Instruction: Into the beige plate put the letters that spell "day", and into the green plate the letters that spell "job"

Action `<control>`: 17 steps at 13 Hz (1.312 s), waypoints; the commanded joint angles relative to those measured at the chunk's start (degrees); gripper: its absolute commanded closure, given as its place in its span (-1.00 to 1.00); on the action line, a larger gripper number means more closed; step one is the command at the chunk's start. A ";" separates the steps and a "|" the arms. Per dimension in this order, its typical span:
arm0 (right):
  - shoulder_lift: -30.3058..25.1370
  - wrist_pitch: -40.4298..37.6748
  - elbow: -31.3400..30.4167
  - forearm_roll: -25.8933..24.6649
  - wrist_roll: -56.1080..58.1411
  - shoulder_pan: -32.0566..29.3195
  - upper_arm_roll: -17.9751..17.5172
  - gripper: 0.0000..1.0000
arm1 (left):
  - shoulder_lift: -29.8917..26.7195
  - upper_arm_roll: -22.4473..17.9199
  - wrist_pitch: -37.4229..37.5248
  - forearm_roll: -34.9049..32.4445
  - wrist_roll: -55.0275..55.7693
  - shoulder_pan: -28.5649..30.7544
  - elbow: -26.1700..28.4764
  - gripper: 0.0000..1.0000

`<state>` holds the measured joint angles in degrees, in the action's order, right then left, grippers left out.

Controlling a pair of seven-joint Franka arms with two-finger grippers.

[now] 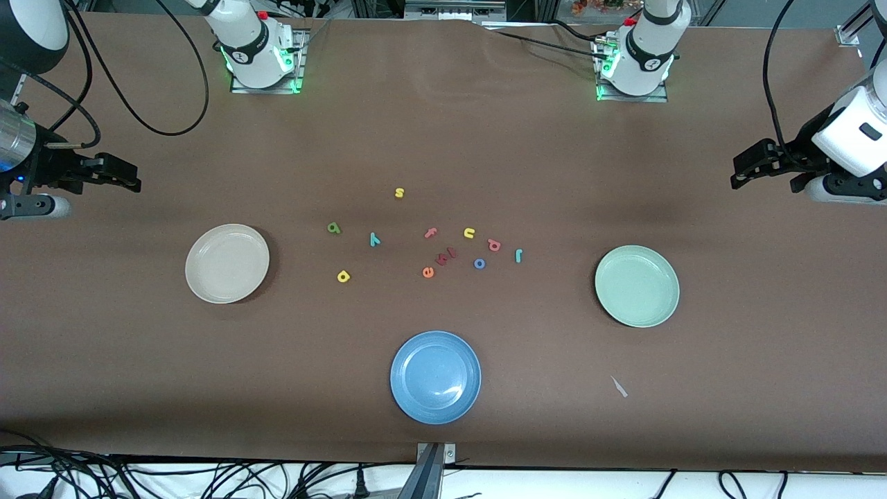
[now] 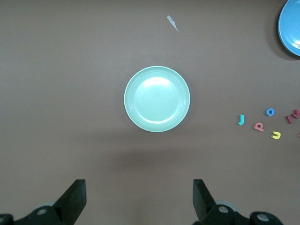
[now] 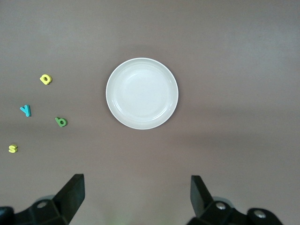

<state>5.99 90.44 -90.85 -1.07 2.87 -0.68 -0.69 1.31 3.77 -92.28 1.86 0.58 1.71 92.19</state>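
Both arms wait, jaws released, empty. Risk: red b (image 1: 494, 244) at 1 o'clock of blue o (image 1: 479, 263), yellow u (image 1: 469, 233) close by; wrong-letter pickup likely.

You get even, soft overhead light on the brown bench (image 1: 443, 138), bright enough that every small letter reads cleanly. Shadows are faint: a dark crescent hugs the beige plate (image 1: 227, 263) on its edge toward the middle of the bench, and broad dim smudges lie on the bench under each arm. The blue plate (image 1: 435, 376) carries a mild sheen at its centre, and in the left wrist view the green plate (image 2: 157, 99) glares pale. Green lamps glow at both arm bases. Focus is sharp throughout.
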 commanded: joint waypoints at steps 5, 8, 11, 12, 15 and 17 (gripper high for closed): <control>-0.36 -0.71 -0.12 0.19 -0.58 -0.11 -0.54 -1.00 | 0.80 0.36 1.32 -1.07 -1.10 -0.04 -2.89 -1.00; -0.45 -1.41 -0.12 0.28 -0.58 -0.02 -0.54 -1.00 | 0.80 0.36 1.32 -1.24 -1.28 0.31 -2.81 -1.00; -0.45 -1.50 0.14 0.36 -0.58 0.24 -0.98 -1.00 | 0.80 0.36 1.32 -1.07 -1.28 0.05 -2.80 -1.00; -0.45 -1.50 0.23 0.45 -0.58 0.33 -0.98 -1.00 | 0.80 0.44 1.32 -1.07 -1.28 -0.30 -2.80 -1.00; -0.36 -1.32 0.32 0.45 -0.41 0.94 -1.86 -1.00 | 0.71 1.75 1.32 -0.80 -1.19 -0.48 -2.89 -1.00; -0.27 -1.32 0.32 0.54 -0.41 2.78 -1.95 -1.00 | 0.71 2.72 1.32 -0.80 -1.19 -0.48 -2.89 -1.00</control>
<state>6.03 89.69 -90.80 -0.89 2.81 0.61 -2.38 1.31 5.57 -92.28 1.86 0.58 1.23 91.21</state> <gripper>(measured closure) 0.000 0.000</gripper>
